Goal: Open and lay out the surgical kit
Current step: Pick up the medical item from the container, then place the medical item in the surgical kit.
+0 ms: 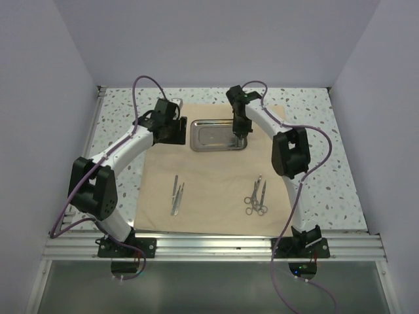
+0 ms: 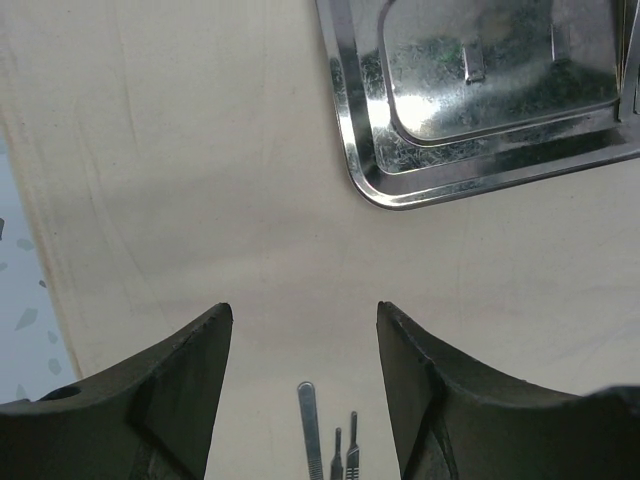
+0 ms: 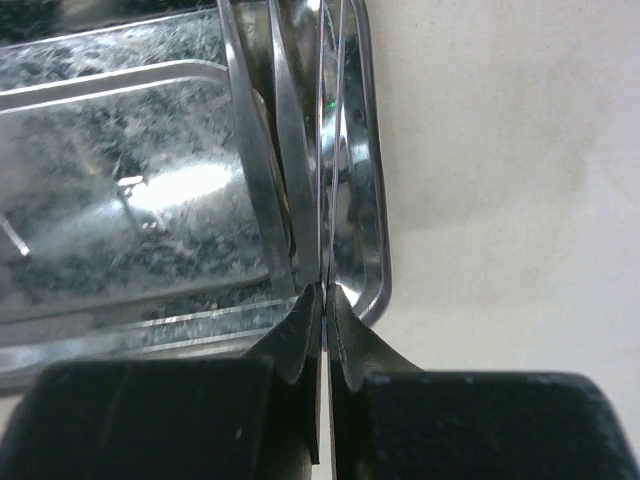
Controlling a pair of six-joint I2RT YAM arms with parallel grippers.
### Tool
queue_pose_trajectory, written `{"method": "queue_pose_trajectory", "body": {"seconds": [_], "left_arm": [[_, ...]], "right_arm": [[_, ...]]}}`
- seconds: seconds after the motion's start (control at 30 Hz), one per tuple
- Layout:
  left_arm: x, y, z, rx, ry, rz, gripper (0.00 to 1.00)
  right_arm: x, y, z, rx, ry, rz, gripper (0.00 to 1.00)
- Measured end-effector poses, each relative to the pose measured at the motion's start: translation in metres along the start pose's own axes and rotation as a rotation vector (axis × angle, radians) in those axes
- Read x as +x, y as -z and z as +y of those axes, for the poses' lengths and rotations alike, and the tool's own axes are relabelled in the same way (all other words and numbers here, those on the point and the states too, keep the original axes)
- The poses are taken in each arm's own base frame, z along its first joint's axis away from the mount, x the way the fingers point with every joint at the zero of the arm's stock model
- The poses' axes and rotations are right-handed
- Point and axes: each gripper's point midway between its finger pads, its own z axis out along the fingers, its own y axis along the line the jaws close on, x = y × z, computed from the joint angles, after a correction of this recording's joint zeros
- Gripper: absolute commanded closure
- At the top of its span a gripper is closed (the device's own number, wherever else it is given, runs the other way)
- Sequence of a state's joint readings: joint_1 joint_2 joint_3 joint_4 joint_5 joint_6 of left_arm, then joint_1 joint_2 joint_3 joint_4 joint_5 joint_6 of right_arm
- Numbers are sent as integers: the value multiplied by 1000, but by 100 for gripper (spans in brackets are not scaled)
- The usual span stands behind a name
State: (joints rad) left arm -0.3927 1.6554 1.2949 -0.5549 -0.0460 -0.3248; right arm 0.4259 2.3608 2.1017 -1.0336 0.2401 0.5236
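Observation:
The beige cloth wrap (image 1: 209,190) lies spread flat on the table. The shiny steel tray (image 1: 211,135) stands on its far part. My right gripper (image 1: 239,129) is over the tray's right end. In the right wrist view it (image 3: 324,290) is shut on slim steel tweezers (image 3: 300,150) that run alongside the tray's right rim (image 3: 372,200), inside it. My left gripper (image 1: 175,128) is just left of the tray. In the left wrist view it (image 2: 304,312) is open and empty above bare cloth (image 2: 180,180). Scissors and forceps (image 1: 256,196) lie on the cloth's near right.
Three slim steel tools (image 1: 177,194) lie side by side on the cloth's near left; their ends show in the left wrist view (image 2: 330,440). Speckled tabletop (image 1: 327,150) borders the cloth. White walls close in the back and sides.

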Motion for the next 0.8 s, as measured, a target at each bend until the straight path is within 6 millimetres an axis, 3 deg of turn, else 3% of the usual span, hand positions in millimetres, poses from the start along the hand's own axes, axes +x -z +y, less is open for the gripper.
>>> {"method": "queue_pose_trajectory", "body": {"seconds": [0.13, 0.23, 0.33, 0.43, 0.5, 0.6, 0.67, 0.8], "left_arm": [[-3, 0, 1, -6, 0, -10, 34], [-6, 0, 1, -11, 4, -21, 29], [-9, 1, 2, -20, 9, -32, 17], [-14, 2, 3, -29, 17, -46, 10], [-20, 3, 3, -33, 19, -54, 0], [-39, 6, -1, -37, 29, -79, 0], [-56, 9, -5, -33, 32, -110, 0], [-73, 22, -9, -26, 45, -134, 0]], "right_arm": [[-4, 37, 5, -55, -18, -33, 100], [8, 83, 13, -141, -27, -71, 100], [45, 128, 30, -261, -18, -80, 100], [99, 153, 48, -370, 13, -38, 100], [132, 155, 58, -405, 44, 2, 100], [184, 135, 66, -411, 80, 98, 100], [216, 117, 61, -381, 96, 165, 100], [249, 96, 48, -334, 81, 237, 100]]}}
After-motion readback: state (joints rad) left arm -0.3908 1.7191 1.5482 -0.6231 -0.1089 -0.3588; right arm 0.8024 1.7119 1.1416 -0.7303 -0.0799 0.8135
